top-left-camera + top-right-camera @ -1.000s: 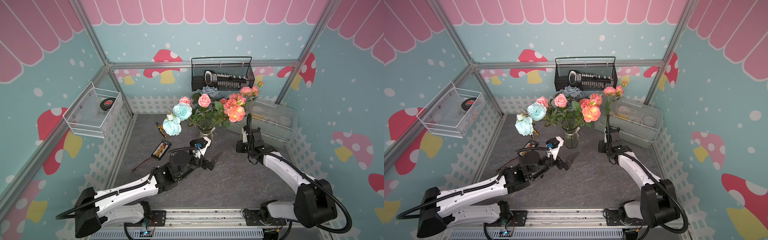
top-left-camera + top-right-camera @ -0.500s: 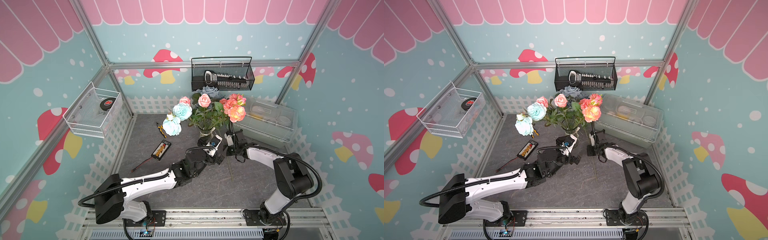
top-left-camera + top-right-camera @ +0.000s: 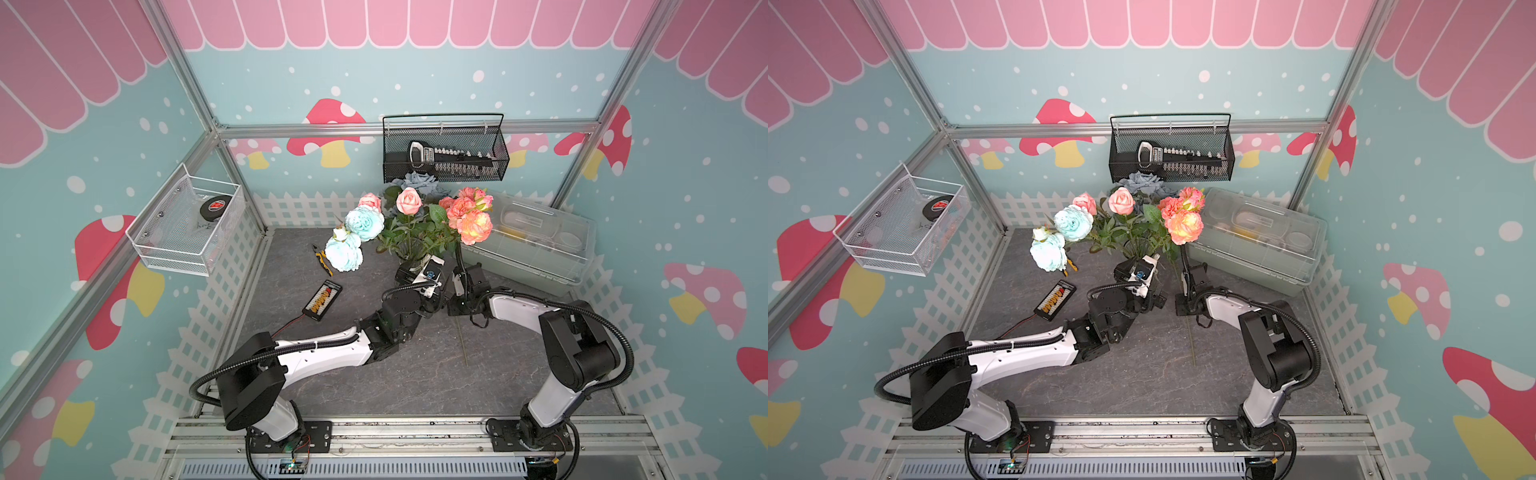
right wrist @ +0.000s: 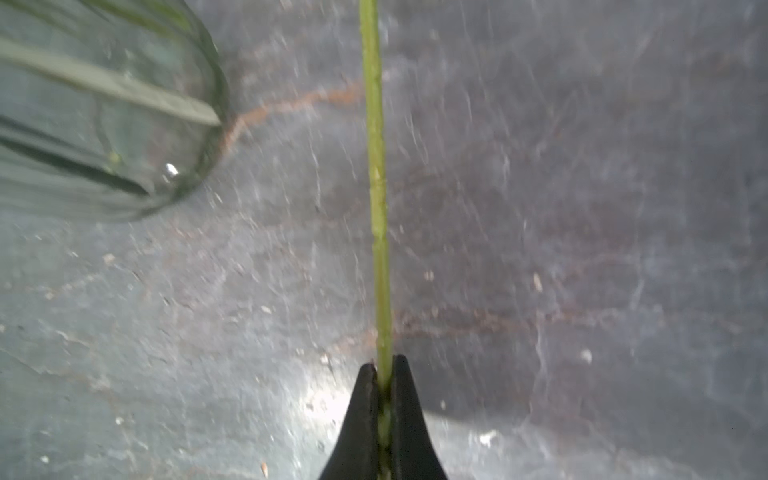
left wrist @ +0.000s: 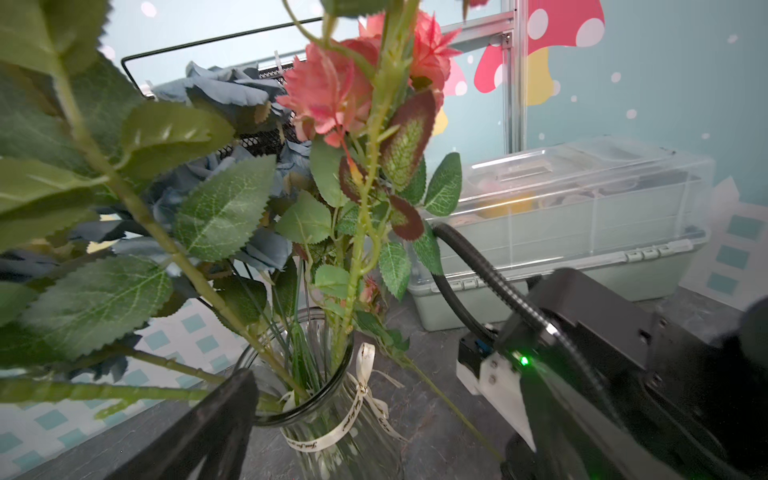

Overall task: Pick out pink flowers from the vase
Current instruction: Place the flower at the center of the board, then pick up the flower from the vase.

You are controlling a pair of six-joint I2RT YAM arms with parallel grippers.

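Observation:
The clear ribbed vase [image 3: 411,254] [image 5: 332,419] stands mid-table with pink flowers [image 3: 409,200] and other blooms in it. My left gripper [image 3: 415,274] [image 5: 365,449] is open, low at the vase, with one dark finger [image 5: 216,419] beside the rim and the glass between the jaws. My right gripper [image 3: 456,309] [image 4: 384,365] is shut on the thin green stem [image 4: 376,166] of a coral-pink flower [image 3: 473,226]. That stem runs outside the vase, just to its right, and slants down to the floor [image 3: 464,357]. The vase base [image 4: 104,124] shows beside the stem.
A translucent lidded box [image 3: 536,245] fills the back right. On the walls hang a black wire basket [image 3: 444,153] and a white mesh basket [image 3: 187,224]. Pliers [image 3: 322,259] and a black wired device [image 3: 322,301] lie left of the vase. Aqua blooms [image 3: 353,237] lean left.
My right gripper has swung left, bringing the coral flower and its stem up beside the vase. My left arm has reached forward to the vase. Only the right has barely moved in the last half second.

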